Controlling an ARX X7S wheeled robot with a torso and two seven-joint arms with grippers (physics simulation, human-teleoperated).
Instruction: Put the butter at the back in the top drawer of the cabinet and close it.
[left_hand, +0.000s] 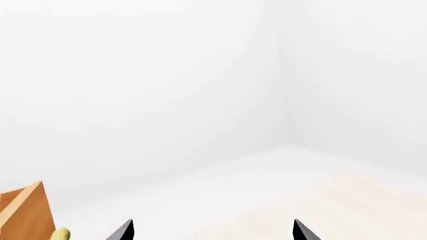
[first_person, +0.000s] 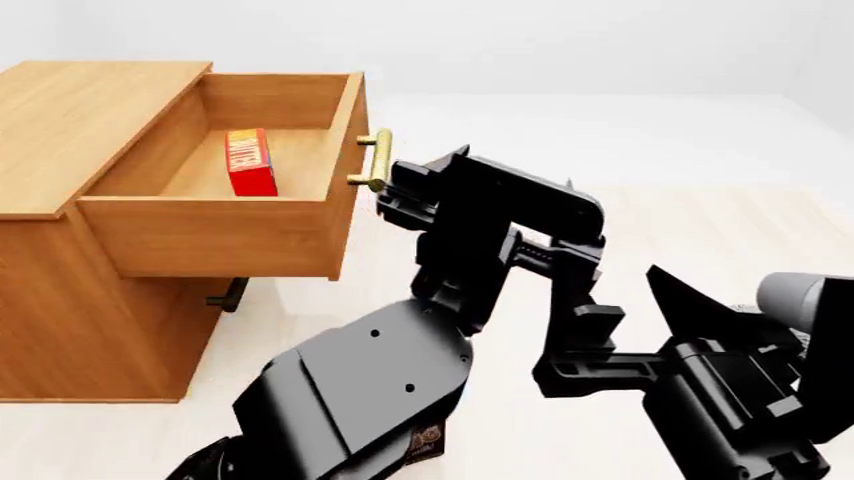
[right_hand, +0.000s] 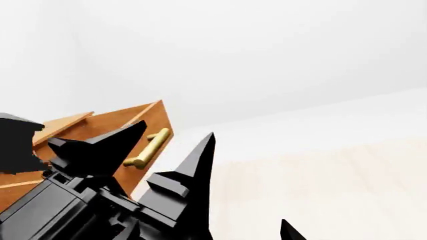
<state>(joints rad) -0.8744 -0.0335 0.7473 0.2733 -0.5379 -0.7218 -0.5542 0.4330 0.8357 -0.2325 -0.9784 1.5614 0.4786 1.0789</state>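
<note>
The honey-brown cabinet stands at the left of the head view. Its top drawer is pulled far out. The red-orange butter stands on edge inside the drawer, around the middle. My left gripper hovers just right of the drawer's brass handle, apart from it. In the left wrist view its fingertips are spread wide, so the left gripper is open and empty, with a cabinet corner beside it. My right gripper is low at the right, open and empty.
A lower drawer's handle shows in shadow under the open drawer. In the right wrist view my left arm fills the space before the drawer front and brass handle. Pale floor stretches behind and to the right, up to white walls.
</note>
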